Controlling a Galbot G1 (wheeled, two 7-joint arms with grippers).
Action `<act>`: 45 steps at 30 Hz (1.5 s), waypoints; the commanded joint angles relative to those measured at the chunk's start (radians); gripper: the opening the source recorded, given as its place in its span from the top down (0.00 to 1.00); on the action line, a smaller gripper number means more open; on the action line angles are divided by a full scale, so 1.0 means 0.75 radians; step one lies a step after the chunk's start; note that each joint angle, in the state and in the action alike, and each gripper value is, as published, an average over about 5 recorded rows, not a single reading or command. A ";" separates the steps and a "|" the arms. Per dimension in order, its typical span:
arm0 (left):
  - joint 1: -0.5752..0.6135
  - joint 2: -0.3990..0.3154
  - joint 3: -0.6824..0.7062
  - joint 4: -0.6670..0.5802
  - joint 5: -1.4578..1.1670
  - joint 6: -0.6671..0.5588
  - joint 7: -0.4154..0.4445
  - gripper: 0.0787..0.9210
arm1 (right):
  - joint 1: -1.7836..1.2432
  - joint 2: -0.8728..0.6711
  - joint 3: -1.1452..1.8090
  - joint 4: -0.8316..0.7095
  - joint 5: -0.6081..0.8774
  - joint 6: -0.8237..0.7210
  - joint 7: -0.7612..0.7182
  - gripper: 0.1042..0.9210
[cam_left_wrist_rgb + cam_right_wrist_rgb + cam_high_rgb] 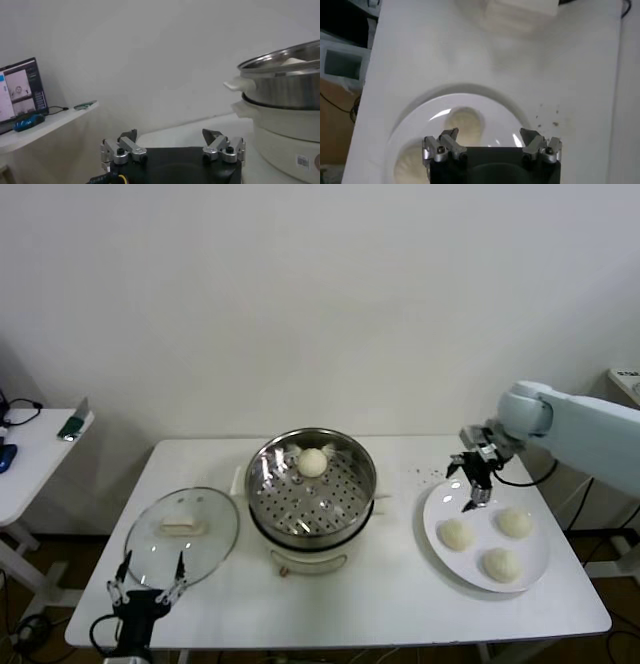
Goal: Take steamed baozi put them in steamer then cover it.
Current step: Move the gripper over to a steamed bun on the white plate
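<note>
The steel steamer (311,484) stands mid-table on its white base, with one baozi (313,462) on its perforated tray near the far wall. Three more baozi (456,533) (515,522) (501,564) lie on a white plate (482,539) to the right. My right gripper (474,502) hangs open and empty over the plate's far-left part; the right wrist view shows it (491,134) above a baozi (464,122) on the plate (500,115). The glass cover (182,534) lies flat left of the steamer. My left gripper (154,559) is open at the cover's near edge, and its wrist view (171,136) shows the steamer (285,80).
A side table (40,446) with a phone and cables stands at the far left, and a screen (17,92) sits on it. Dark crumbs (432,475) dot the table between steamer and plate. The table's front edge runs just below the plate and cover.
</note>
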 commanded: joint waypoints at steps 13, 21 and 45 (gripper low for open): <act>0.040 -0.002 -0.027 -0.002 -0.023 -0.022 0.001 0.12 | -0.364 0.041 0.225 -0.155 -0.149 -0.039 0.048 0.12; 0.046 -0.002 -0.037 0.021 -0.030 -0.042 0.002 0.12 | -0.401 0.111 0.257 -0.223 -0.157 -0.025 0.057 0.12; -0.013 -0.004 -0.051 0.018 -0.043 -0.012 0.003 0.12 | -0.210 0.093 0.162 -0.196 0.002 0.007 0.037 0.30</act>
